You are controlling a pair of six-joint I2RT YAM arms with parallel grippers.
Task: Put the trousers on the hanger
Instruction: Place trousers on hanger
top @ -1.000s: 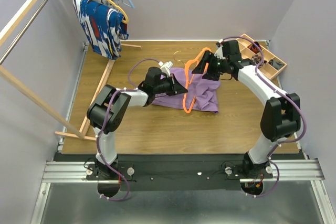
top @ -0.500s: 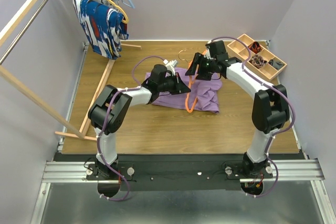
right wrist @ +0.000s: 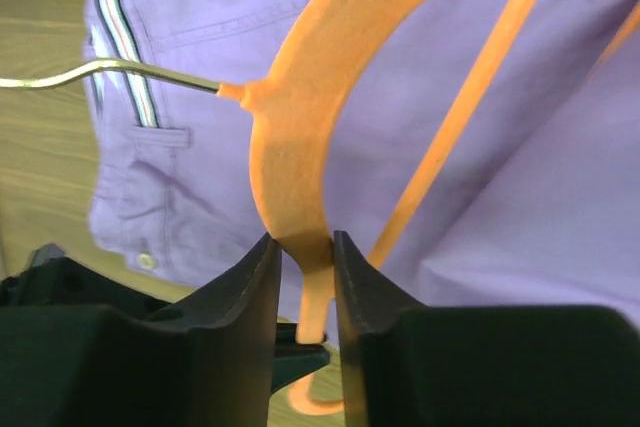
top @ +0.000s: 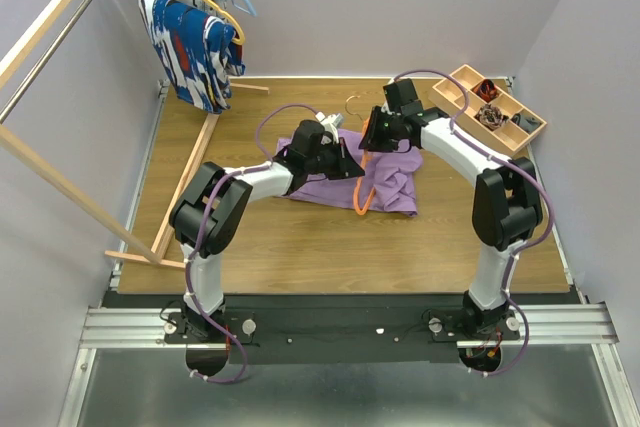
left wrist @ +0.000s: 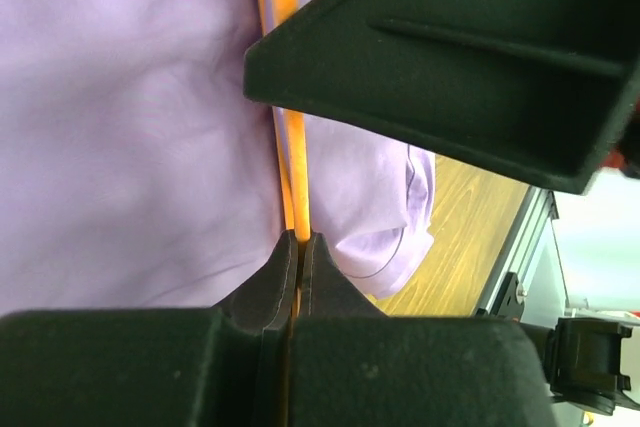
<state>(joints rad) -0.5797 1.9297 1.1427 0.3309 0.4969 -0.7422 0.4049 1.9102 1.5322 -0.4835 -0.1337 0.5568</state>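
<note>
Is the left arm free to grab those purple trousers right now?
Probably not yet: the left gripper is shut on the hanger, over the trousers, so it must let go first.

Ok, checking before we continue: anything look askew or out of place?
Nothing damaged or spilled. The trousers lie bunched on the table, and the hanger, pinched by the left gripper and right gripper, sits askew over them.

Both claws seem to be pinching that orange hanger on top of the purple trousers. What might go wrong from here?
The left gripper and right gripper both clamp the same thin hanger; if they pull out of step, it might bend or slip free.
The left one is closed on the hanger above the trousers, but if it dips it may catch cloth and drag it along.
The metal hook lies by the waistband and could snag it.
</note>
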